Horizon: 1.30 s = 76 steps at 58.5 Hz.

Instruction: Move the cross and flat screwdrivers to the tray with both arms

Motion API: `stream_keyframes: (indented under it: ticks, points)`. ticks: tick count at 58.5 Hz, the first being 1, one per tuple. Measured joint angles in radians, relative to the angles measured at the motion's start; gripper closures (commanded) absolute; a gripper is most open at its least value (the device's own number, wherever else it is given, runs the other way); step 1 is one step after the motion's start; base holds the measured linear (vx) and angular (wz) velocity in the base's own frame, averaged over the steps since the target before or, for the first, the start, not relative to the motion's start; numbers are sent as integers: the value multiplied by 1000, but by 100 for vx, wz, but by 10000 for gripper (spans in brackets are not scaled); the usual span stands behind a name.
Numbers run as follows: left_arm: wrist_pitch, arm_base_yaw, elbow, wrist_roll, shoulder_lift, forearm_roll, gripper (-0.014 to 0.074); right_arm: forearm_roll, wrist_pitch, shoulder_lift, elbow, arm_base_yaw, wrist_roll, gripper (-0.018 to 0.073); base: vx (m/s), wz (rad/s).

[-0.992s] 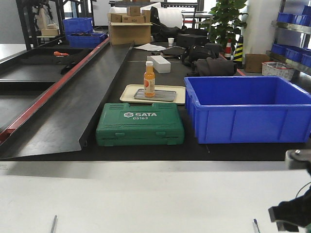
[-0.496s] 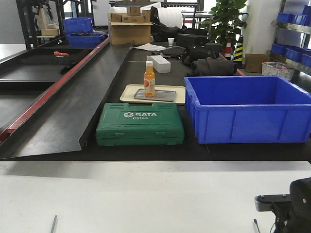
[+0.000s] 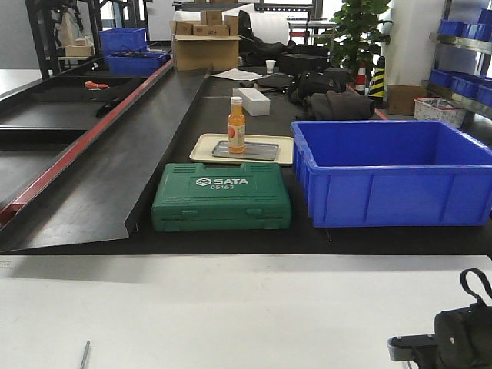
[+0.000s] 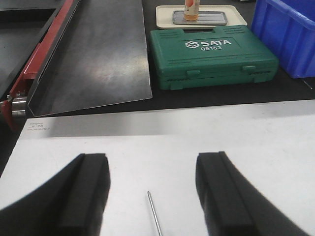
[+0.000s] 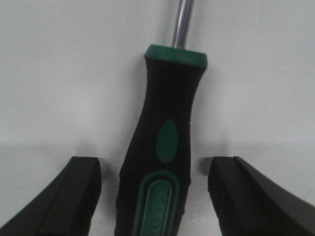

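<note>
The right arm (image 3: 463,334) is dropping toward the near right corner of the white table (image 3: 231,307) — lower than half a second ago, and now covering the shaft tip that was showing there. Its wrist view is showing why: the right gripper (image 5: 155,169) is standing wide open astride the black-and-green handle of one screwdriver (image 5: 165,137). Its fingers (image 5: 78,196) are clear of the handle on both sides, with nothing gripped yet. The descent looks all but done, and closing on the handle appears to be next. The left gripper (image 4: 151,162) is hanging just as wide and empty near the table's near left corner, where only the slim shaft of the other screwdriver (image 4: 154,216) is showing between its fingers. The grey metal tray (image 3: 115,161) is waiting beyond the table's far edge, behind a green tool case (image 3: 221,196) — both tools have yet to reach it.
</note>
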Motion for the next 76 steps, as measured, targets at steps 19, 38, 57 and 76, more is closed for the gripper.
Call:
stream_keyframes:
  ticks: [19, 38, 57, 76]
  points:
    - [0, 0, 0, -1, 0, 0, 82, 61, -30, 14, -11, 0, -16, 267, 0, 0]
    - [52, 0, 0, -29, 0, -4, 82, 62, -33, 17, -14, 0, -19, 571, 0, 0]
    - [254, 0, -4, -105, 145, -28, 82, 64, -33, 17, -14, 0, -19, 570, 0, 0]
    - [279, 0, -6, -106, 477, -51, 82, 72, -33, 17, -14, 0, -19, 570, 0, 0]
